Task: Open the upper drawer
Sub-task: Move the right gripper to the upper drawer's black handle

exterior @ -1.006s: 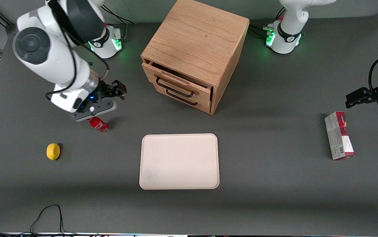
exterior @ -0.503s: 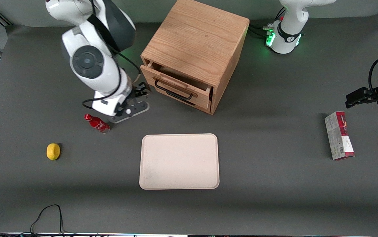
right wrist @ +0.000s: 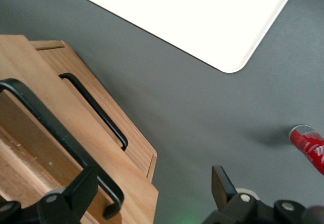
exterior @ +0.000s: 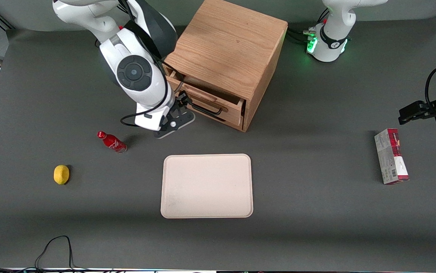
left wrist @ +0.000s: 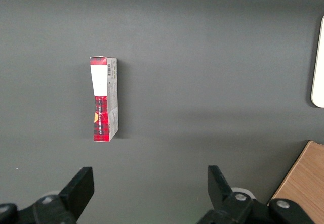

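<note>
The oak cabinet [exterior: 229,45] stands at the middle of the table's back. Its upper drawer [exterior: 223,107] is pulled partly out, with the inside showing, and its black wire handle [exterior: 208,110] hangs on the front. My right gripper [exterior: 183,101] is open and empty, right at the handle's end that lies toward the working arm's end of the table. In the right wrist view the gripper [right wrist: 152,188] has one finger [right wrist: 83,188] beside the upper handle's [right wrist: 55,133] bent end. The lower drawer's handle [right wrist: 93,107] shows there too.
A cream tray [exterior: 206,185] lies in front of the cabinet, nearer the camera. A red bottle [exterior: 111,141] lies close to my gripper and a lemon [exterior: 61,174] farther off. A red and white box [exterior: 391,155] lies toward the parked arm's end.
My gripper has moved from above the red bottle to the upper drawer's handle. The upper drawer shows farther out than one second ago.
</note>
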